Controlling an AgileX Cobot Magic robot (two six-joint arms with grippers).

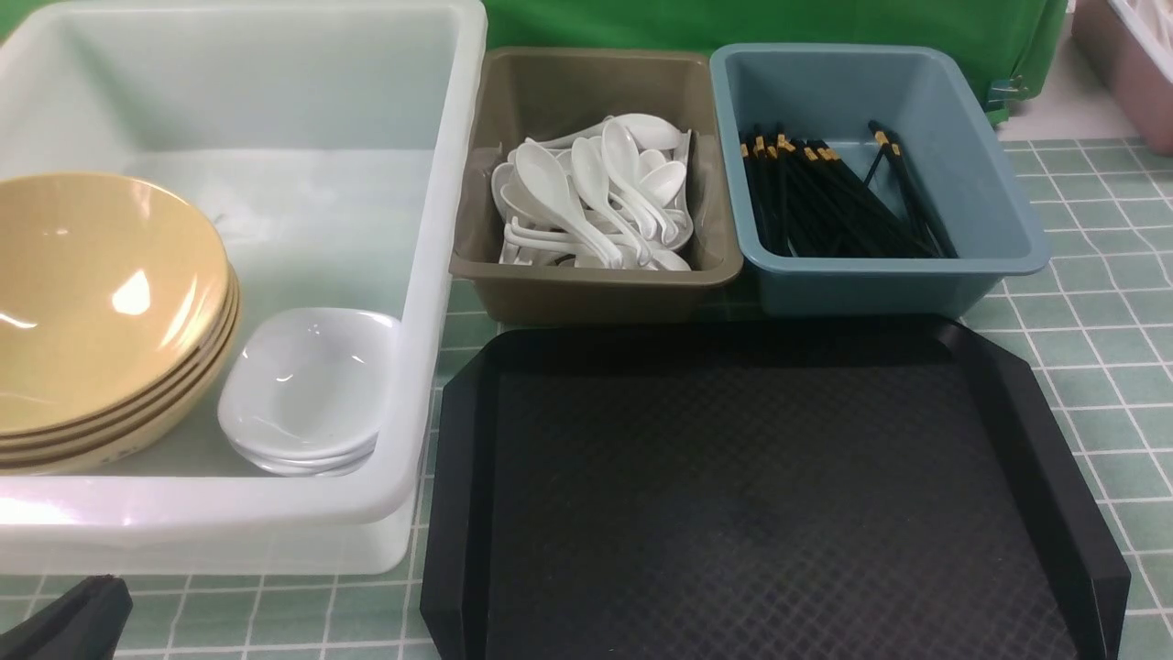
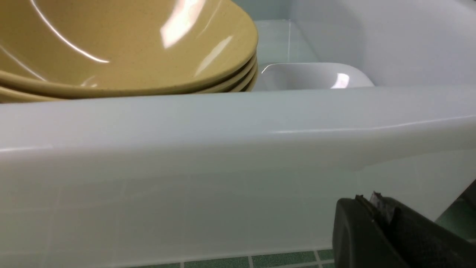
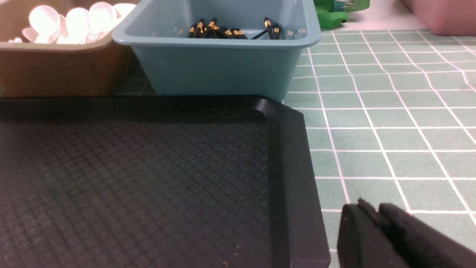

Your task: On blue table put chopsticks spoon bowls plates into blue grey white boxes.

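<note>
Three boxes filled | bowls (image 1: 101,302), plates (image 1: 307,390) in white tub (image 1: 440,275), left of frame | left tool (image 2: 375,208) together | right tool (image 3: 375,216) together, holding nothing

txt: none legible | labels/brands: none | nums/signs: none | all 3 views checked

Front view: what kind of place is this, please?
Probably a tableware sorting station, like a canteen return area, though staged. Bowls and plates sit in the white tub, spoons in the grey bin, chopsticks in the blue bin.
</note>
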